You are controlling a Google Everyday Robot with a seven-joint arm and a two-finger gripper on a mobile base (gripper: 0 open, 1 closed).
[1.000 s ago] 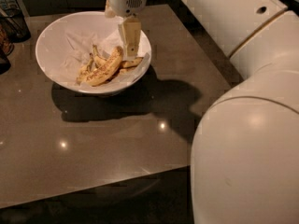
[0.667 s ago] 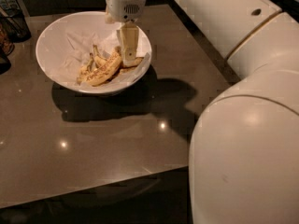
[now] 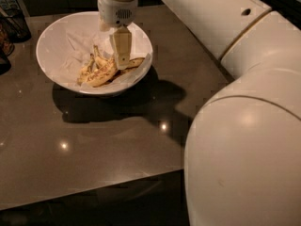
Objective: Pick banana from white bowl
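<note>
The banana [image 3: 104, 73] lies in the bowl [image 3: 47, 55], toward the front, on crumpled paper [image 3: 75, 41]. It is the fat yellow one with brown spots. Thinner bananas [image 3: 96, 58] lie right beside it and touch it. The gripper [image 3: 122, 64] points down at a slight tilt into the bowl, and its tip is at the banana's right part. It may be touching the banana or just above it; I cannot tell which. I also cannot tell if the gripper is wide, narrow or holding the banana, since it shows from the side. A brown-yellow bit [image 3: 135, 62] pokes out to the right of the gripper, and it may be more of the same banana or another one. The bowl sits on a dark shiny table [image 3: 94, 140], at its far left. The big white arm [image 3: 211, 27] reaches in from the right. What could go wrong? If the grab is near one end and not the middle, the banana may tip and slide out when lifted. The thin bananas are so close that one might get pinched too — or dragged along. The paper could come up with it. A ripe banana is soft, so a hard squeeze might squash it. Pushing down too far could tip the bowl.
</note>
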